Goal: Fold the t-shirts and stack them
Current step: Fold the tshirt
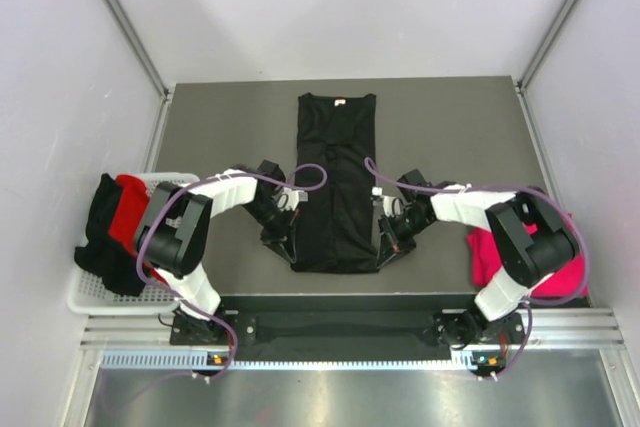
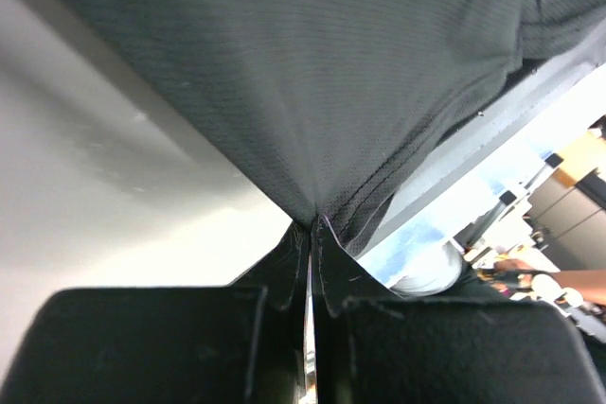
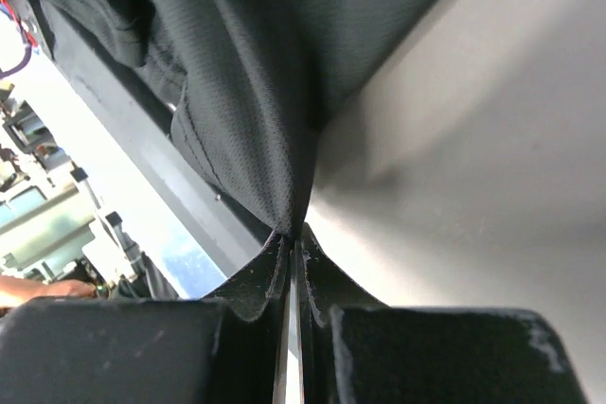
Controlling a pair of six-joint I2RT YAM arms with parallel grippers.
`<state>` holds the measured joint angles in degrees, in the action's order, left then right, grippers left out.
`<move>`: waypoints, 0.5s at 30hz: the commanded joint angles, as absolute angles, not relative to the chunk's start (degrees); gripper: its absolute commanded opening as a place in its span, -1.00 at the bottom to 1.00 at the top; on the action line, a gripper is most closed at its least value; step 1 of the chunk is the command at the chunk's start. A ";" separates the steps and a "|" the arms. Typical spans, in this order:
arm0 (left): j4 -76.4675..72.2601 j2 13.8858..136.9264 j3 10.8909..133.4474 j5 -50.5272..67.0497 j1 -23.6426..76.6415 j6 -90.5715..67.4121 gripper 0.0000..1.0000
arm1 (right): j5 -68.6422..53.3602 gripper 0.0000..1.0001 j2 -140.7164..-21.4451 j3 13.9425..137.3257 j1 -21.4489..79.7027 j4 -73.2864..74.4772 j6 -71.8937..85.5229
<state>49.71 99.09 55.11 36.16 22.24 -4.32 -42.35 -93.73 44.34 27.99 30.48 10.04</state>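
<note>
Cloth looks soft, light, floppy; black t-shirt [image 1: 337, 182] lies lengthwise on the desk [image 1: 450, 127], hem toward its near edge; left gripper [image 2: 310, 226] and right gripper [image 3: 292, 234] each clamp a hem corner, the sensible hold.

- The whole table [image 1: 450, 117] is seen from high behind its near edge, looking down and forward.
- The left wrist view is taken very close behind the left gripper [image 2: 310, 234], along its jaws.
- The right wrist view is set likewise behind the right gripper [image 3: 292, 238].
- The near hem of the black t-shirt [image 1: 335, 177] is shared by all three views.
</note>
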 commanded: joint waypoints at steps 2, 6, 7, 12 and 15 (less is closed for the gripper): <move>51.68 95.54 55.63 37.09 23.29 -2.55 -1.00 | -43.33 -1.00 -88.17 43.43 27.77 33.57 8.17; 52.38 94.13 55.11 38.05 24.43 -2.46 -1.00 | -43.24 -1.00 -84.91 42.01 27.77 35.07 7.82; 52.64 93.52 55.02 37.88 24.69 -2.46 -1.00 | -43.07 -1.00 -84.55 41.75 27.86 35.07 7.74; 53.17 90.62 54.32 37.18 24.61 -2.28 -1.00 | -43.33 -1.00 -82.44 40.87 27.77 34.81 8.44; 53.00 88.60 53.09 37.00 24.70 -2.46 -1.00 | -43.33 -1.00 -81.65 40.25 27.77 34.80 8.62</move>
